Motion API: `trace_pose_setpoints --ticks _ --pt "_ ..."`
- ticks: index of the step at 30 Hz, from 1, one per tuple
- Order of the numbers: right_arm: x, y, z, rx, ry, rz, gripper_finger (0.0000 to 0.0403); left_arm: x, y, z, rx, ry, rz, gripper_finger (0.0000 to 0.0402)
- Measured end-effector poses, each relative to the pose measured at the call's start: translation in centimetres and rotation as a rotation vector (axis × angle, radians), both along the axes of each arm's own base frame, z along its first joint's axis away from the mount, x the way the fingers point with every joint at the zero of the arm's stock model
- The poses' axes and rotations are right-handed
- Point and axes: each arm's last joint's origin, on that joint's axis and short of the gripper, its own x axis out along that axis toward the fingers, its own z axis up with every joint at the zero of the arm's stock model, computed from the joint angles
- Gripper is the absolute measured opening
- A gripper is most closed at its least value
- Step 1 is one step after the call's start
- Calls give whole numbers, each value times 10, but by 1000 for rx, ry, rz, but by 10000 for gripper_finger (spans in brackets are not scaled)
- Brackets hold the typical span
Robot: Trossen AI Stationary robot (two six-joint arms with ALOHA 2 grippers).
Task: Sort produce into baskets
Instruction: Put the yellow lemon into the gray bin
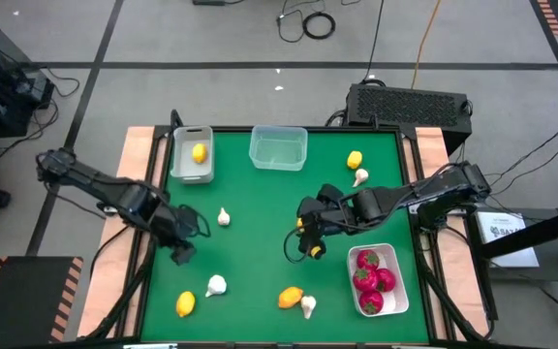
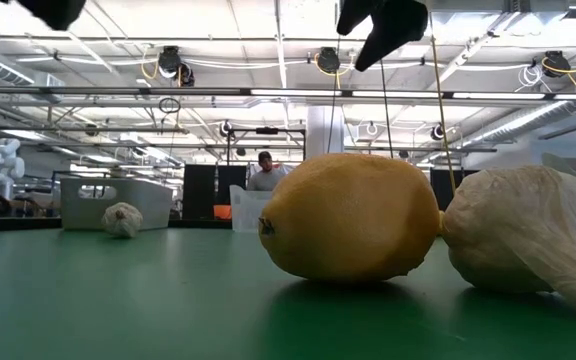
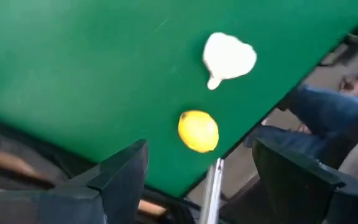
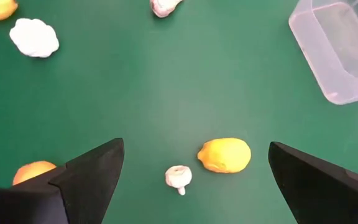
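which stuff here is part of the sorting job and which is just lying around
Part of the job:
- lemons, loose on the table
- garlic bulbs
- red fruits in the white tray
- grey bin holding one lemon
- clear tub
- left gripper and right gripper, both open

Just lying about:
- black box behind the table
- cables on the floor

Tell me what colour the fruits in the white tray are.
Red fruits, in the white tray; clearest in the high view.

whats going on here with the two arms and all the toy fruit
Two robot arms are sorting toy produce into baskets. The white tray holds red fruits, the grey-white bin one lemon, and the clear tub looks empty. Both the left gripper and right gripper are open and hold nothing; lemons and garlic bulbs lie loose on the table.
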Motion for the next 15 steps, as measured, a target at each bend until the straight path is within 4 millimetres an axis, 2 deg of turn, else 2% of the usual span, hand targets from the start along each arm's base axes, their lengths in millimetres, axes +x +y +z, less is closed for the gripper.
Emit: trace_pose_setpoints --ticks 7,15 --pt "0 0 0 -46 17 70 389 6 -34 -17 -9 182 74 292" --pt "0 1 0 -77 46 199 389 28 -84 -49 -33 249 132 292"
